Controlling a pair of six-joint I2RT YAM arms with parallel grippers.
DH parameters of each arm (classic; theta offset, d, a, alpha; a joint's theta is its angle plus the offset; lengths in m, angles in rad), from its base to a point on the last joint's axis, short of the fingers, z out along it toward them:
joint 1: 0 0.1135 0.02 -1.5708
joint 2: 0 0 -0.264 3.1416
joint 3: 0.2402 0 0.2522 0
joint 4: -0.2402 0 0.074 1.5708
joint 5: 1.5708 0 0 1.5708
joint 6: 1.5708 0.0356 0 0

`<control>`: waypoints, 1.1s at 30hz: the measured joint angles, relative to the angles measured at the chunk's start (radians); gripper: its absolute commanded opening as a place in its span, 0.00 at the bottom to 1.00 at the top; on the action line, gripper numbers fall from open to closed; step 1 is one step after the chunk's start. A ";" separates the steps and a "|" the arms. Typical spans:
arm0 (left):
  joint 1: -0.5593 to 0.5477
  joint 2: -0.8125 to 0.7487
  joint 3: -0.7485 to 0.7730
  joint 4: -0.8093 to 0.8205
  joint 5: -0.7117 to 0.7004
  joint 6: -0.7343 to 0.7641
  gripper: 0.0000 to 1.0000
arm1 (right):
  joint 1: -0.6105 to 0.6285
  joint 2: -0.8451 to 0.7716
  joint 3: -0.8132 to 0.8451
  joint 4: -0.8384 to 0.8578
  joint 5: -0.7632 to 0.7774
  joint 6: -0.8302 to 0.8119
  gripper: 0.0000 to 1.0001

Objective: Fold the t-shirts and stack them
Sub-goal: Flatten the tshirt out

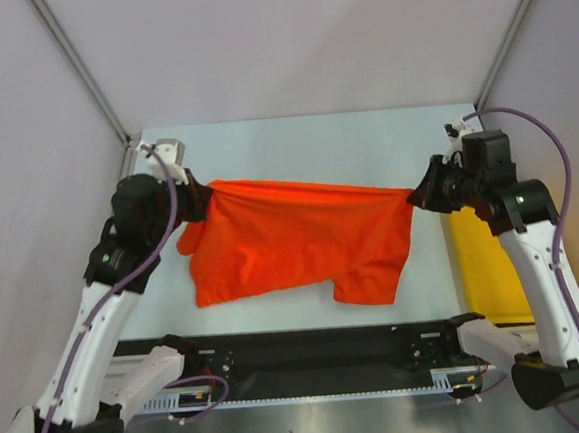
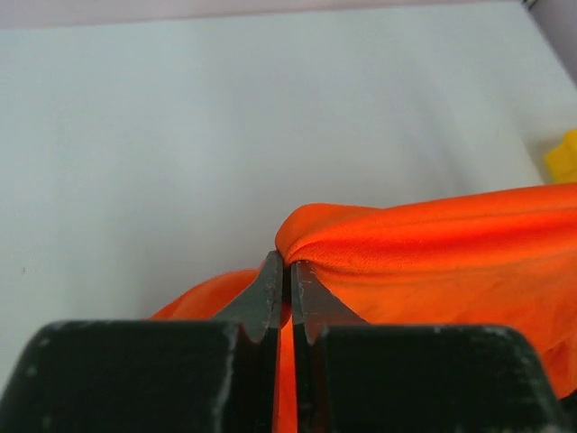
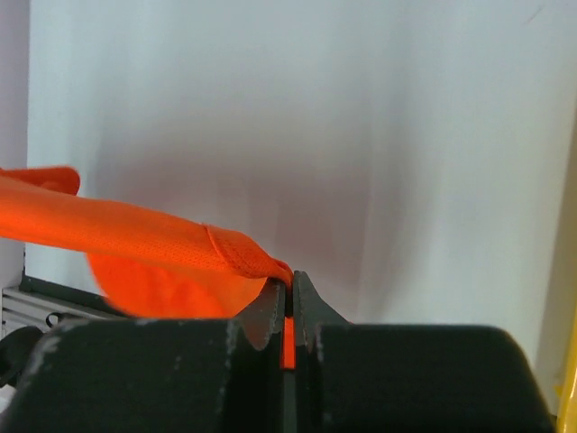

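You have a pale, matt table (image 1: 294, 146) with a plain surface. A yellow tray (image 1: 479, 262) lies flat on it at the right edge, partly hidden. The orange shirt (image 1: 301, 241) spreads over the middle, but you cannot tell whether its lower hem rests on the surface. A black rail (image 1: 310, 350) runs along the near edge.

Bright even light, soft shadows (wrist foregrounds blurred).

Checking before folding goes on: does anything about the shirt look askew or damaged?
No damage shows. The t-shirt hangs stretched between the left gripper and right gripper, both jaws shut on its upper edge. Its lower edge is uneven, with a flap drooping lowest toward the right.
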 measured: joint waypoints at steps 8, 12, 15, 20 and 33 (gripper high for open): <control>0.003 0.457 0.179 -0.079 -0.145 0.034 0.80 | -0.058 0.305 -0.021 0.107 -0.009 0.027 0.57; 0.000 0.827 0.528 -0.216 -0.288 -0.003 0.82 | -0.092 0.604 0.064 0.154 0.066 0.009 0.62; -0.009 0.856 0.517 -0.236 -0.312 -0.024 0.79 | -0.084 0.706 0.067 0.152 0.117 -0.018 0.63; -0.019 0.566 0.190 -0.208 -0.263 -0.121 0.58 | -0.035 0.561 -0.095 0.158 0.086 -0.027 0.63; 0.121 -0.089 -0.578 -0.206 -0.218 -0.771 0.45 | 0.026 0.145 -0.662 0.198 -0.127 0.200 0.61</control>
